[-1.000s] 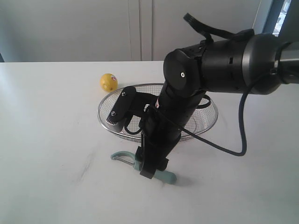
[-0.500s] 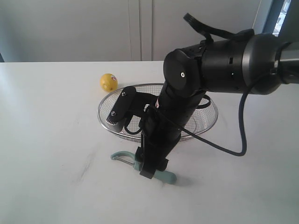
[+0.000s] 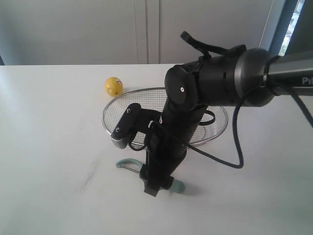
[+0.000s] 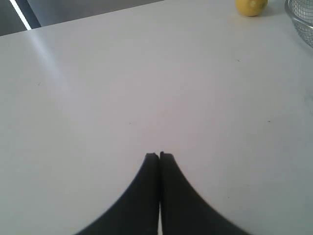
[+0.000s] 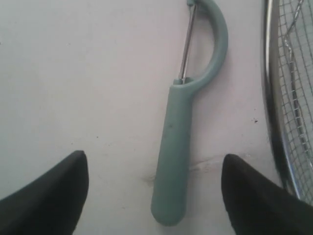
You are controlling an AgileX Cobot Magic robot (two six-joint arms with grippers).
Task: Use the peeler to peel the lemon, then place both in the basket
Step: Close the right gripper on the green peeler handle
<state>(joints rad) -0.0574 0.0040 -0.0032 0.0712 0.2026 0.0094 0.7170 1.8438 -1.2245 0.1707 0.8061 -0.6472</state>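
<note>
The pale teal peeler [image 3: 128, 164] lies flat on the white table just in front of the basket [image 3: 146, 89]. My right gripper [image 3: 154, 188] points down over its handle [image 5: 176, 147]. It is open, with one finger on each side of the handle end and neither touching it [image 5: 154, 161]. The curved head and thin blade point away from the fingers. The yellow lemon [image 3: 113, 86] sits on the table behind the basket's left rim, and it also shows far off in the left wrist view [image 4: 251, 6]. My left gripper [image 4: 159, 155] is shut and empty above bare table.
The wire-mesh basket [image 5: 288, 98] runs close along one side of the peeler, and its rim shows at a corner of the left wrist view [image 4: 301, 19]. The right arm's black body and cables hang over the basket [image 3: 210, 98]. A pale wall stands behind the table.
The right arm has dropped lower over the peeler handle, jaws still wide. Lemon, peeler and basket have not moved.
</note>
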